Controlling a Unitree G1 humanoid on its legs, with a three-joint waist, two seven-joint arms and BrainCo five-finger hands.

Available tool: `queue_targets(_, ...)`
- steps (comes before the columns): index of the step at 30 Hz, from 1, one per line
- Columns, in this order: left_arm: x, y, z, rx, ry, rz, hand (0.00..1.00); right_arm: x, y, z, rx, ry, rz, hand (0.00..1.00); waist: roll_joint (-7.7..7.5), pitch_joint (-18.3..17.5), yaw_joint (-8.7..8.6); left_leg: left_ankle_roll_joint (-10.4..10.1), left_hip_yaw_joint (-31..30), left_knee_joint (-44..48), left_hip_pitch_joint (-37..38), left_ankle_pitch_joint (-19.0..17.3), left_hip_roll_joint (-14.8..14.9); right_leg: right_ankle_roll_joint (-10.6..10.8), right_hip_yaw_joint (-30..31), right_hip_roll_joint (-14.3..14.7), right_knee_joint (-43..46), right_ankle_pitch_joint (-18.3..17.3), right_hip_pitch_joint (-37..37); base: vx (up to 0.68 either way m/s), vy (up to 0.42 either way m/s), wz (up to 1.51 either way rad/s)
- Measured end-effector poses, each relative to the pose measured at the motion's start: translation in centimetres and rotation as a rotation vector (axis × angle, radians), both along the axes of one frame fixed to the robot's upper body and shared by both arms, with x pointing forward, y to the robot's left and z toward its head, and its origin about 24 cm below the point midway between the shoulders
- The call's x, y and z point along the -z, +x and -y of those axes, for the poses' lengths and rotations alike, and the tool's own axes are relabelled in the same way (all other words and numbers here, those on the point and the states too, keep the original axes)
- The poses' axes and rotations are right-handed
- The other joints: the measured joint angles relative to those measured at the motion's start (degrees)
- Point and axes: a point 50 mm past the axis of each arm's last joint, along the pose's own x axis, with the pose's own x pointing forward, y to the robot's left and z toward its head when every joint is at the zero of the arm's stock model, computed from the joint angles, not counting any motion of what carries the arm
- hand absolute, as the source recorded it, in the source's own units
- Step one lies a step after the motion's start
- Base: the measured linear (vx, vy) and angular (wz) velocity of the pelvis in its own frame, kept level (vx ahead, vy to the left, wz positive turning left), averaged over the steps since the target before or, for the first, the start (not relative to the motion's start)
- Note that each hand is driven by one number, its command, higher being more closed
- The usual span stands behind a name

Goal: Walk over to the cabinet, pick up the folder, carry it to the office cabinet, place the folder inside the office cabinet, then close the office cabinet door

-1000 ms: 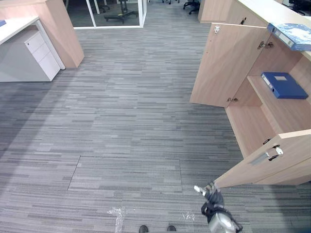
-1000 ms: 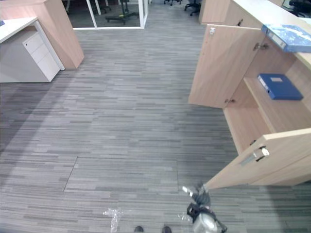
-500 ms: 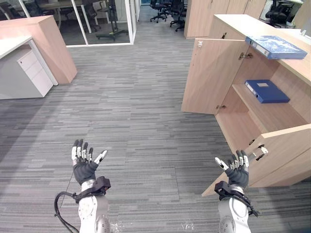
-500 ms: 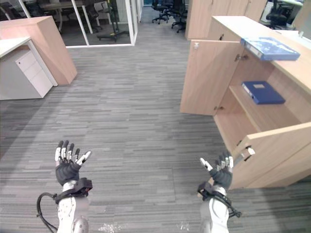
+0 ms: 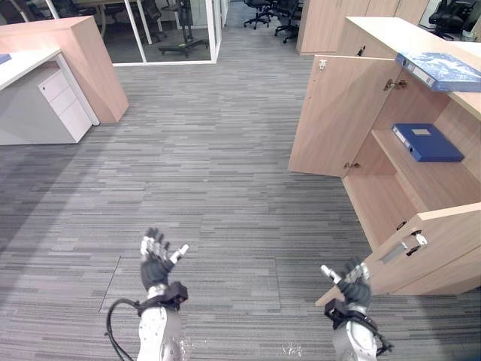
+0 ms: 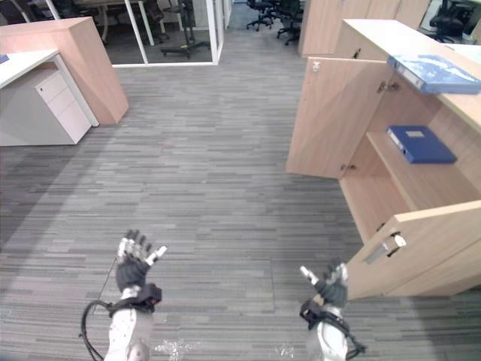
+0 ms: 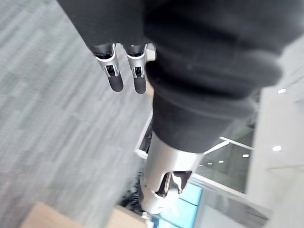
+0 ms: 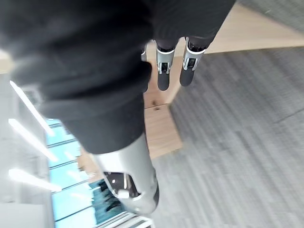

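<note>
Far left you've got a white desk (image 5: 22, 64) with a drawer unit (image 5: 64, 101) under it, cut off by the edge of the head views. There's a wooden partition (image 5: 94, 56) right beside it. Behind that is a glass wall (image 5: 169, 30) with some office chairs (image 5: 274, 11) past it, too small to say much about.

Your left hand (image 5: 155, 259) is held up over the grey carpet (image 5: 218, 165), fingers straight and spread, thumb out to the side, nothing in it. The left wrist view shows a couple of straight fingertips (image 7: 114, 80) with carpet past them.

Your right hand (image 5: 350, 278) is the same deal, loose and open, holding nothing. It sits just beside the bottom corner of the near door (image 5: 443, 244), and honestly you can't tell if it touches the wood. In the right wrist view the fingertips (image 8: 163, 78) point at light wood.

The office cabinet (image 5: 379, 207) has both doors swung open, the far door (image 5: 334, 113) wide and the near door showing its metal handle (image 5: 402, 248). The blue folder (image 5: 427, 141) lies flat on the shelf (image 5: 428, 177) inside. A marbled folder (image 5: 440, 70) lies on top of the cabinet, clipped by the right edge
</note>
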Motion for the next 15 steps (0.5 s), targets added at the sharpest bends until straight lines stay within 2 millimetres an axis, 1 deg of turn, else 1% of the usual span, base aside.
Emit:
queue_targets(2, 1.6, -0.8, 0.4, 0.043, -0.015, -0.090, 0.00, 1.0, -0.6, -0.2, -0.013, 0.025, -0.062, 0.00, 0.25, 0.4, -0.15, -0.1, 0.0, 0.0, -0.1, 0.1, 0.1, -0.1, 0.0, 0.1, 0.0, 0.0, -0.1, -0.02, 0.002, 0.00)
queue_targets(6, 2.2, -1.2, 0.1, 0.059, -0.019, -0.117, 0.00, 1.4, -1.0, -0.1, -0.030, 0.034, -0.076, 0.00, 0.71, 1.4, -0.17, -0.3, 0.2, 0.0, -0.3, 0.1, 0.3, -0.2, 0.2, 0.3, 0.0, 0.1, -0.2, -0.04, 0.009, -0.02)
queue_targets(7, 2.1, -1.2, -0.3, 0.046, -0.015, -0.116, 0.00, 1.4, -0.8, -0.2, -0.036, 0.039, -0.075, 0.00, 0.65, 2.1, 0.04, -1.2, 0.5, 1.1, -0.5, -0.7, 0.6, -0.2, 0.3, 0.5, 0.2, 0.1, -0.2, -0.02, 0.002, -0.10)
queue_targets(8, 2.1, -1.2, -0.4, 0.043, -0.012, -0.115, 0.00, 1.4, -0.8, -0.2, -0.040, 0.041, -0.073, 0.00, 0.66, 2.6, 0.00, -1.5, 0.7, 2.5, -1.1, -1.7, 0.7, -0.2, 0.4, 0.7, 0.5, -0.3, -0.2, -0.04, -0.010, -0.11)
queue_targets(9, 2.1, -1.1, -0.5, 0.038, -0.011, -0.113, 0.00, 1.4, -0.7, -0.3, -0.049, 0.042, -0.070, 0.00, 0.71, 3.5, 0.01, -1.9, 0.8, 6.1, -2.7, -3.8, 1.1, -0.6, 0.5, 0.8, 1.3, -0.9, -0.3, -0.04, -0.025, -0.04)
queue_targets(10, 2.0, -1.1, -0.9, 0.021, -0.011, -0.111, 0.00, 1.2, -0.7, -0.3, -0.052, 0.044, -0.061, 0.00, 1.07, 5.0, 0.24, -2.9, 0.8, 12.8, -4.8, -6.8, 2.0, -1.9, 0.4, 1.2, 2.3, -1.8, 0.1, -0.04, -0.024, 0.01)
queue_targets(11, 2.0, -1.1, -0.9, 0.018, -0.012, -0.112, 0.00, 1.1, -0.7, -0.3, -0.052, 0.044, -0.059, 0.00, 1.03, 5.3, 0.23, -3.3, 1.0, 14.4, -5.3, -7.2, 2.2, -2.2, 0.4, 1.2, 2.5, -2.0, 0.2, -0.01, -0.030, 0.10)
queue_targets(12, 1.9, -1.1, -0.9, 0.007, -0.019, -0.104, 0.00, 0.4, -0.4, -0.4, -0.059, 0.042, -0.026, 0.00, 0.75, 6.7, 0.32, -4.7, 3.0, 23.5, -8.8, -8.3, 3.2, -3.1, 0.2, 1.0, 3.5, -2.4, 0.9, 0.01, -0.021, 0.06)
queue_targets(13, 1.7, -1.1, -0.9, 0.001, -0.025, -0.096, 0.00, -0.2, -0.2, -0.4, -0.068, 0.035, -0.001, 0.00, 0.73, 7.1, 0.47, -5.0, 4.0, 28.3, -11.2, -8.6, 3.9, -3.2, 0.3, 0.9, 3.6, -2.4, 1.2, 0.00, 0.000, 0.00)
queue_targets(14, 1.5, -1.2, -0.9, -0.006, -0.033, -0.084, 0.00, -1.0, 0.4, -0.6, -0.084, 0.030, 0.040, 0.00, 0.77, 7.3, 0.73, -4.7, 4.9, 33.4, -13.7, -10.0, 5.2, -3.4, 0.3, 1.0, 3.7, -2.5, 1.5, 0.04, -0.039, -0.05)
queue_targets(15, 1.1, -1.1, -0.7, -0.008, -0.040, -0.065, 0.00, -2.1, 1.1, -0.6, -0.101, 0.019, 0.094, 0.00, 0.50, 7.4, 0.74, -4.1, 5.5, 35.8, -16.0, -11.2, 6.7, -3.6, 0.3, 1.0, 3.7, -2.8, 1.9, 0.09, -0.063, -0.04)
